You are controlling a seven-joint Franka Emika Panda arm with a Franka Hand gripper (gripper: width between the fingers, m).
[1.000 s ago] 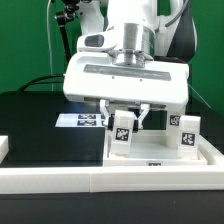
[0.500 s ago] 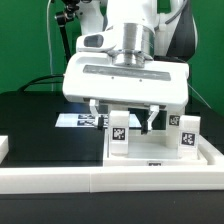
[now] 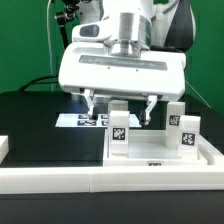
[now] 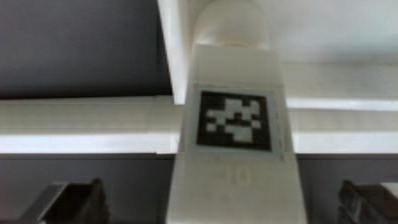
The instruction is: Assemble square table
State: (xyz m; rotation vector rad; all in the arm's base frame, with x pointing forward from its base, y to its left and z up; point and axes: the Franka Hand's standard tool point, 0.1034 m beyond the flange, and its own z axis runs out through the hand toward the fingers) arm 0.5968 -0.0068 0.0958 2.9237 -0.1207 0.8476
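Plainly, the claw [image 3: 120,108] hangs wide open, gripping nothing, above a boxy white tagged leg [image 3: 119,130] standing upright on the smooth white square slab [image 3: 160,155] on the black counter [image 3: 35,125].

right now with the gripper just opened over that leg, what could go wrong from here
1. The gripper stands open, its fingers flanking the upright leg closely; any sideways drift while lifting could clip and topple it.
2. If it tips toward the exterior view's right, it might knock the other upright legs nearby.
3. Whether the leg is fully seated on the tabletop cannot be told; it may sit loose or crooked.
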